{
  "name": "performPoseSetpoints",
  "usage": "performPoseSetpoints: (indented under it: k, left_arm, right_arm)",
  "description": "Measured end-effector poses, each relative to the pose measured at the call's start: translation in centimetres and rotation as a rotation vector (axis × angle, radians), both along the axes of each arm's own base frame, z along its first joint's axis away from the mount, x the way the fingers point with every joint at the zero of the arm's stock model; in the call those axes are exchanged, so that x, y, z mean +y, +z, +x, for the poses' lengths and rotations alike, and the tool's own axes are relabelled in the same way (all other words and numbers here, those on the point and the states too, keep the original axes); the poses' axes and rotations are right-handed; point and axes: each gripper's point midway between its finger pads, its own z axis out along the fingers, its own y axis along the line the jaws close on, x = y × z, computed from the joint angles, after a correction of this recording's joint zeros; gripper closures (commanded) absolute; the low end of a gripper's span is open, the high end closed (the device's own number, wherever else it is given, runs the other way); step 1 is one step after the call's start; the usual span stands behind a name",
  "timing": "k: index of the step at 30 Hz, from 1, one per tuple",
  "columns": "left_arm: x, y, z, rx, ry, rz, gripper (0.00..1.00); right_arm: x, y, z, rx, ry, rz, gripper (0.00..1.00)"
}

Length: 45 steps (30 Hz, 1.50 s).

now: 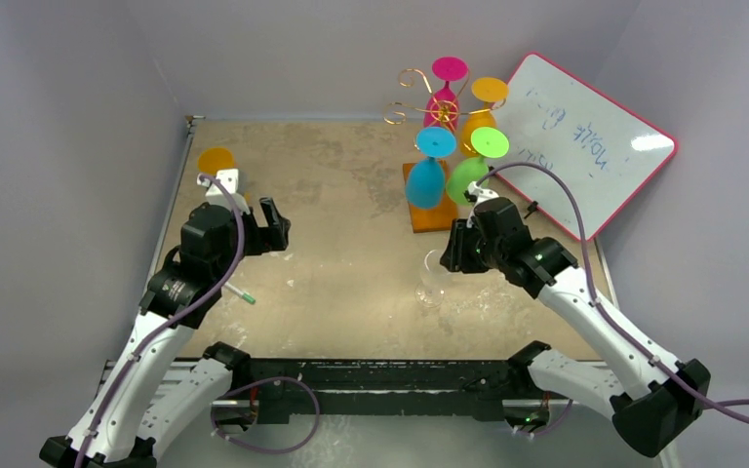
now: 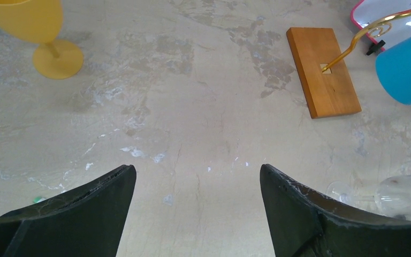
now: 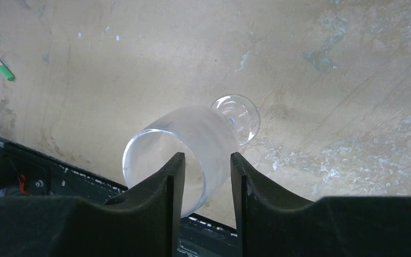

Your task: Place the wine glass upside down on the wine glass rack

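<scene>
Left pincer (image 2: 197, 171) stands wide and idle above the desk (image 1: 332, 195). The clear wine glass (image 3: 192, 139) stands upright near the front edge, with the right pincer (image 3: 206, 160) set narrow across its bowl; a firm grip cannot be confirmed. Risk: the slick, rounded bowl slips or rolls off. The rack (image 1: 429, 219) behind is crowded, so hung glasses may be struck.

Your clear wine glass (image 3: 192, 144) stands on its foot near the bench's (image 1: 332, 195) front edge; the gold wine glass rack (image 1: 427, 218) stands upright behind it.
</scene>
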Motion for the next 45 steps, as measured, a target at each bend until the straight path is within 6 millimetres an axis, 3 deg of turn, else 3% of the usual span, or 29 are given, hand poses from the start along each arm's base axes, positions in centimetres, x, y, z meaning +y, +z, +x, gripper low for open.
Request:
performPoseSetpoints:
  k: [5, 10, 14, 17, 23, 32, 41, 45]
  left_arm:
    - [-0.6, 0.6, -0.3, -0.033, -0.071, 0.031, 0.19]
    - [-1.3, 2.6, -0.8, -0.137, -0.170, 0.063, 0.18]
    - [-2.4, 3.3, -1.7, -0.238, -0.305, 0.123, 0.17]
    - [-3.7, 2.7, -2.6, -0.292, -0.446, 0.193, 0.17]
    - [-6.2, 1.2, -4.3, -0.378, -0.721, 0.306, 0.19]
    - [-8.0, 2.6, -7.5, -0.606, -0.977, 0.441, 0.19]
    - [-9.4, 0.7, -10.6, -0.607, -1.233, 0.457, 0.24]
    - [-9.9, 0.9, -11.3, -0.631, -1.285, 0.441, 0.28]
  right_arm:
    - [-0.2, -0.7, -0.1, 0.016, 0.007, -0.023, 0.80]
    - [-0.3, -0.4, -0.3, 0.004, 0.023, -0.029, 0.98]
    - [-0.2, 0.0, -0.7, -0.004, 0.052, -0.017, 1.00]
    - [0.2, 0.6, -1.1, -0.003, 0.083, -0.003, 1.00]
    - [2.4, 4.1, -1.8, -0.042, 0.211, 0.102, 1.00]
    - [5.8, 9.5, -3.6, -0.113, 0.410, 0.295, 1.00]
    - [8.8, 14.8, -3.7, -0.197, 0.551, 0.457, 1.00]
    - [10.0, 15.9, -3.3, -0.216, 0.599, 0.503, 1.00]
